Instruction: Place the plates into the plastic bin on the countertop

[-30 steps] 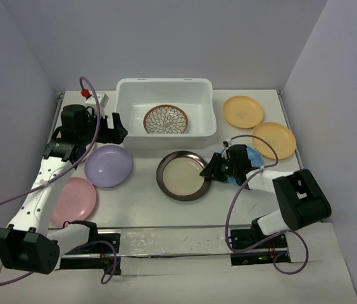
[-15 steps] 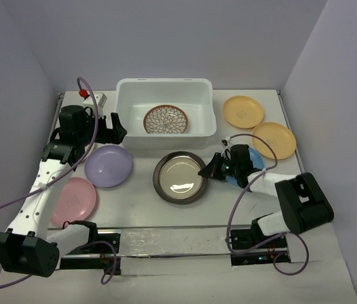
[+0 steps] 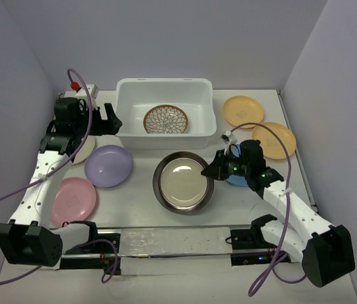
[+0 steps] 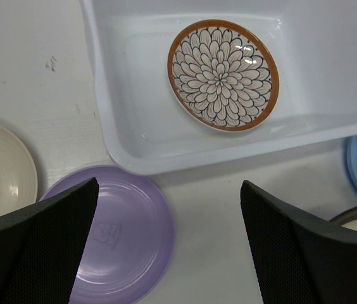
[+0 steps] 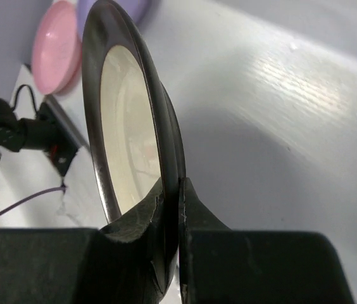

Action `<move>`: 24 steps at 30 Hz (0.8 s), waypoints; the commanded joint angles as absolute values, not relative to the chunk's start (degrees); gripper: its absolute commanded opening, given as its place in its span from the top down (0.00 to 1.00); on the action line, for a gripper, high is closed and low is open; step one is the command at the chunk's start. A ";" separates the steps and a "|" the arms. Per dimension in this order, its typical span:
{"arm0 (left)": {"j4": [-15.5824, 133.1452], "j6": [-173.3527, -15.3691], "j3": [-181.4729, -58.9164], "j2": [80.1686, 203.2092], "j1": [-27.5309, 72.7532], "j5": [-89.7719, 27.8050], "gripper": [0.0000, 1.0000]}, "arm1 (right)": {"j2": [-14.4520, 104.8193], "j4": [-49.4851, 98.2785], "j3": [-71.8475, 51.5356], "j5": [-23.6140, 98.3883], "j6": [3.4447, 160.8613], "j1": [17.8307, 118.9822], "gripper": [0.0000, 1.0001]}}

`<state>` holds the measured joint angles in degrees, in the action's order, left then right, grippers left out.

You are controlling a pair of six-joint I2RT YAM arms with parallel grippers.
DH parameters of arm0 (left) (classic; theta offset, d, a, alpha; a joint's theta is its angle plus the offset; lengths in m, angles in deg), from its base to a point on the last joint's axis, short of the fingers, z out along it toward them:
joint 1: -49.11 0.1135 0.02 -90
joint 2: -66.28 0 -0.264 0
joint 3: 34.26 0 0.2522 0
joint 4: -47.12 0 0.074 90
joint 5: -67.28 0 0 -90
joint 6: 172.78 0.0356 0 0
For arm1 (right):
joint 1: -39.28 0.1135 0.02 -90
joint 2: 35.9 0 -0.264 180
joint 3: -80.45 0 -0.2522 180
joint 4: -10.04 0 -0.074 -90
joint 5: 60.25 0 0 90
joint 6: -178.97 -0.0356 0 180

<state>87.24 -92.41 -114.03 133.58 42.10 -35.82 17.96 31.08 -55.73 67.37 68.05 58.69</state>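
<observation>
Metal plate (image 3: pixel 183 182) held by rim in right hand (image 3: pixel 211 170), apparently off countertop (image 3: pixel 140 209)

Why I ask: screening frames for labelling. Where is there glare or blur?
Top external: sharp, evenly lit, a soft sheen on the metal plate. Left wrist: brown patterned plate crisp with small highlights; left gripper dark. Right wrist: right gripper dark and soft at close range, glare streak on the countertop.
</observation>
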 commanded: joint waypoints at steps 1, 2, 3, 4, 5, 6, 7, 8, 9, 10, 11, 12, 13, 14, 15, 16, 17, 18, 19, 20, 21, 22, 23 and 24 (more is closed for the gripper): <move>84.77 -94.45 -120.07 134.42 43.02 -36.43 0.01 | 17.91 26.71 -40.11 73.69 66.61 60.09 1.00; 85.03 -94.47 -120.94 134.57 43.23 -36.35 0.01 | 18.41 26.53 -37.98 73.69 66.21 60.11 1.00; 85.61 -94.47 -122.64 135.17 43.61 -36.64 0.01 | 20.68 25.89 -33.75 73.27 64.93 60.07 1.00; 86.15 -94.46 -124.30 135.86 44.06 -37.01 0.01 | 23.63 25.07 -29.21 72.57 63.32 59.98 1.00; 86.35 -94.42 -124.99 136.09 44.59 -37.20 0.01 | 25.84 24.54 -26.13 71.66 62.33 59.83 1.00; 86.54 -94.39 -125.68 136.32 45.12 -37.39 0.01 | 28.04 24.01 -23.04 70.76 61.34 59.68 1.00; 86.38 -94.22 -125.97 136.50 45.83 -37.40 0.01 | 31.95 24.06 -20.68 70.20 60.61 59.50 1.00; 86.02 -94.03 -126.28 136.51 46.27 -37.11 0.01 | 34.88 23.30 -17.29 68.77 60.29 59.38 1.00; 85.85 -93.94 -126.47 136.60 46.47 -36.92 0.01 | 36.24 22.93 -14.28 67.54 60.05 59.27 1.00; 85.67 -93.99 -126.64 136.77 46.69 -36.74 0.01 | 38.61 23.14 -11.59 66.45 60.10 59.14 1.00; 85.41 -94.16 -126.86 136.94 47.08 -36.36 0.01 | 43.66 25.36 -6.99 64.73 60.52 59.01 1.00; 85.20 -94.33 -126.99 137.07 47.34 -36.00 0.01 | 47.88 28.44 -1.95 63.15 60.72 58.85 1.00; 84.74 -94.42 -127.00 137.12 47.52 -35.79 0.01 | 50.69 31.04 1.26 62.59 60.19 58.47 1.00; 84.28 -94.47 -126.91 137.12 47.69 -35.57 0.01 | 53.36 33.27 4.16 62.36 59.31 57.98 1.00; 84.06 -94.47 -126.79 137.08 47.91 -35.20 0.01 | 56.76 34.01 7.58 62.15 57.87 57.43 1.00; 83.84 -94.51 -126.55 137.00 48.13 -34.75 0.01 | 59.96 34.37 11.22 61.97 56.21 56.93 1.00; 83.72 -94.64 -126.29 136.93 48.35 -34.61 0.01 | 62.08 34.62 13.66 61.71 55.53 56.77 1.00; 83.68 -94.87 -126.15 136.89 48.66 -34.65 0.01 | 64.58 34.89 15.02 61.17 55.39 56.77 1.00; 83.72 -95.03 -126.04 136.86 48.88 -34.71 0.01 | 66.52 34.86 16.32 60.87 55.31 56.77 1.00; 83.85 -95.11 -125.96 136.83 48.93 -34.73 0.01 | 67.91 34.38 17.15 60.66 55.19 56.77 1.00; 83.91 -95.18 -125.87 136.76 48.93 -34.70 0.01 | 69.51 33.80 17.41 60.30 54.83 56.75 1.00; 83.91 -95.25 -125.68 136.66 48.93 -34.82 0.01 | 70.58 32.95 17.56 60.60 53.92 56.57 1.00; 83.91 -95.17 -125.37 136.50 48.93 -34.59 0.01 | 71.72 32.27 17.51 60.73 53.28 56.39 1.00; 83.93 -95.19 -125.34 136.40 48.93 -34.57 0.01 | 73.03 31.75 17.87 61.08 52.49 56.14 1.00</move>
